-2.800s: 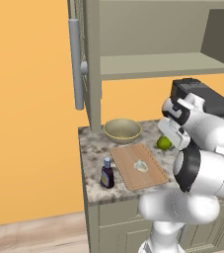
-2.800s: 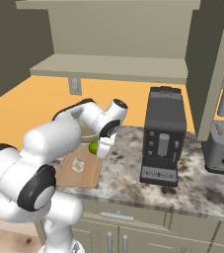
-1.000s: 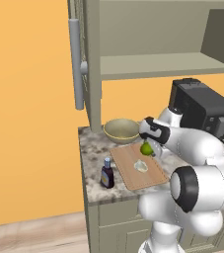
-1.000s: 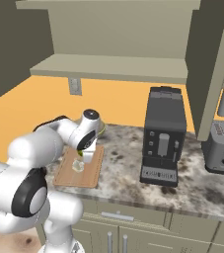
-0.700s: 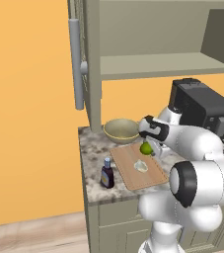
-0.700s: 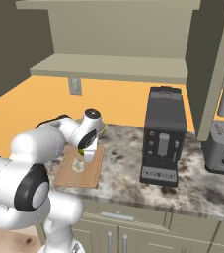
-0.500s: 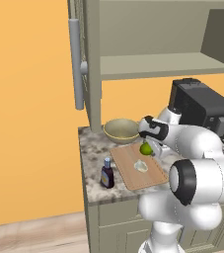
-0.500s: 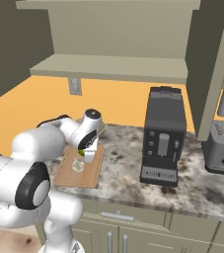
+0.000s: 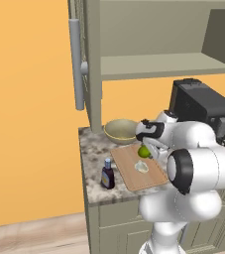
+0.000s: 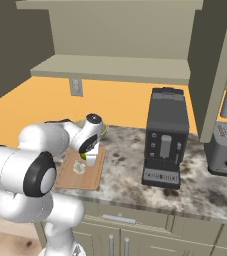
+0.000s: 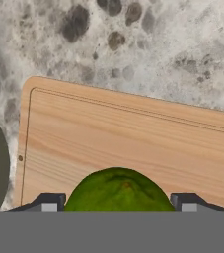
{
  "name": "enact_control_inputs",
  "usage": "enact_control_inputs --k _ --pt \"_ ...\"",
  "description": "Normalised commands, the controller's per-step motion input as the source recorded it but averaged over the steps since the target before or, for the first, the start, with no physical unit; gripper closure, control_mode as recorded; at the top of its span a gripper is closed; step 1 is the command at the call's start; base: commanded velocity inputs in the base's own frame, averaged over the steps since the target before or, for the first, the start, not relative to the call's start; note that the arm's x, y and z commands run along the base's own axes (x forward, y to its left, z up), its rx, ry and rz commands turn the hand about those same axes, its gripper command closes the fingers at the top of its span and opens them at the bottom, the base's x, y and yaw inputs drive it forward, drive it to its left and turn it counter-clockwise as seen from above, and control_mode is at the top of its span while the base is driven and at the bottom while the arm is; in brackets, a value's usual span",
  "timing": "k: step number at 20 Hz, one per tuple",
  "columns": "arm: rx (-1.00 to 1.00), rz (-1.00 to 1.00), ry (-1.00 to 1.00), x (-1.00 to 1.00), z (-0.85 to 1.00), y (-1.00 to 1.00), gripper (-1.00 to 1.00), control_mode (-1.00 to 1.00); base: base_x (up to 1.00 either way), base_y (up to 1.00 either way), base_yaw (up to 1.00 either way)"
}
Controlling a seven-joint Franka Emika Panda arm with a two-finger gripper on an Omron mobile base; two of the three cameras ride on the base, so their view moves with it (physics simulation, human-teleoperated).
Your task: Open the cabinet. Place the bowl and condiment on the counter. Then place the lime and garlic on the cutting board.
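Orange walls frame a rendered kitchen corner where the cabinet [image 9: 148, 34] stands with its panelled door swung wide and its shelf bare. Below it, on the mottled grey-and-white stone tabletop [image 9: 91, 149], the white arm bends low over the cutting board [image 9: 129, 173], its pincer [image 11: 116, 201] grasping the lime [image 11: 118, 190] between two dark finger tips; the hand camera shows the glossy green ball flanked on both sides by the tips, with pale wood grain beneath. The fruit still hangs above the board.

On the same board lies the garlic [image 9: 141, 167], a pale, faintly translucent bulb, close by the lime. Behind the board sits the bowl [image 9: 120, 131], wide, round and olive-beige with a lighter rim; off the board's near left corner stands the condiment [image 9: 107, 174], a small dark bottle with a blue-purple cap and yellowish label. A black coffee machine [image 10: 165, 137] and a grey toaster [image 10: 226, 150] occupy the slab farther right.

By the look of it, the lime has still to be carried farther over the board and lowered before the release. A round, smooth fruit let go from any height could roll off the flat board, whose thin edge groove would hardly stop it, or knock the garlic aside. Withdrawing the open tips sideways rather than upward might also drag the lime along.
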Motion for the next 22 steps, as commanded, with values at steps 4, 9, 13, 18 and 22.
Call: enact_control_inputs --k 4,9,13,18,22 --pt "-0.01 0.0 0.0 0.17 -0.16 0.08 1.0 -1.0 0.0 0.0 0.0" --pt "-0.03 0.0 0.0 0.09 -0.16 0.11 1.0 -1.0 0.0 0.0 0.0" --pt "-0.04 0.0 0.0 0.04 -0.14 0.13 1.0 -1.0 0.0 0.0 0.0" --pt "-0.04 0.0 0.0 0.0 -0.12 0.11 1.0 -1.0 0.0 0.0 0.0" --pt "-0.03 0.0 0.0 0.0 -0.08 0.06 1.0 -1.0 0.0 0.0 0.0"
